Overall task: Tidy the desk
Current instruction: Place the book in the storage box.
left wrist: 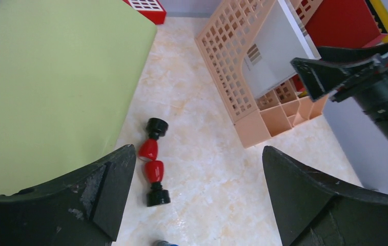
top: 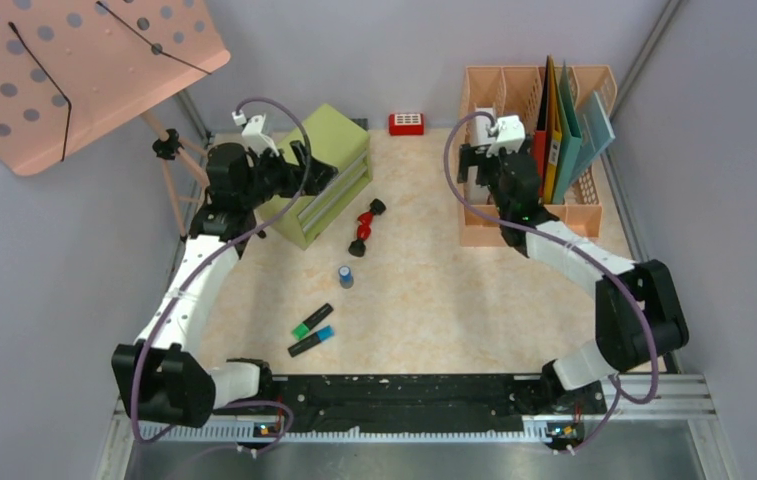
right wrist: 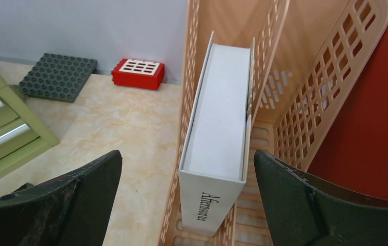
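Left arm [top: 192, 285] and right arm [top: 576, 252] far forward, left fingers [left wrist: 102, 197] and right fingers [right wrist: 76, 202] wide apart.

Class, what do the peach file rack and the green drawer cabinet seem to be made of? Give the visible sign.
File rack: probably moulded plastic, matte; uniform lattice of holes. Drawer cabinet: painted metal or plastic, unclear; smooth green faces, shiny silvery handle strips.

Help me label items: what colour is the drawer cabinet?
The drawer cabinet is light green; the top external view shows it best.
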You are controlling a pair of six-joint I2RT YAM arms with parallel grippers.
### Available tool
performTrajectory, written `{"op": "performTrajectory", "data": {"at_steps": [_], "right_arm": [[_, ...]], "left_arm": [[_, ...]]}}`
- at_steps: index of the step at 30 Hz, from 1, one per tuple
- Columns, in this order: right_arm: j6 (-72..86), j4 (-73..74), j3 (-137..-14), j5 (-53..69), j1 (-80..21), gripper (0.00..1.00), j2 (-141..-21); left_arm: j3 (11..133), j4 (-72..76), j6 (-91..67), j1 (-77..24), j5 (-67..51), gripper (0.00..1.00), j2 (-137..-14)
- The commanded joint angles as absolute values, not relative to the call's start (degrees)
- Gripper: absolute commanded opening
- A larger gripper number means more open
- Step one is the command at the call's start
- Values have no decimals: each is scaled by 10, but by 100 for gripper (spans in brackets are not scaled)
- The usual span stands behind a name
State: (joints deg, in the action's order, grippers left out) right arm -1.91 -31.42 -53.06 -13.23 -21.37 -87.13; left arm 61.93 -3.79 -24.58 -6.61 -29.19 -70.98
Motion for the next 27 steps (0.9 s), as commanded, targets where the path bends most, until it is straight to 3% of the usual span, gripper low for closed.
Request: {"op": "performTrajectory", "data": {"at_steps": [1,13,27], "right_arm": [[-38,-227,-570,-89,-218,99,-808],[-101,-19,-667,5,-265,99,-734],[-93,42,-839,126,-332,99,-887]], "left_arm": [[668,-118,-169,-64,-221,99,-668],[689,-199,-74,-47,-57,99,-607],[728,-206,-96,-27,-6,99,-679]]}}
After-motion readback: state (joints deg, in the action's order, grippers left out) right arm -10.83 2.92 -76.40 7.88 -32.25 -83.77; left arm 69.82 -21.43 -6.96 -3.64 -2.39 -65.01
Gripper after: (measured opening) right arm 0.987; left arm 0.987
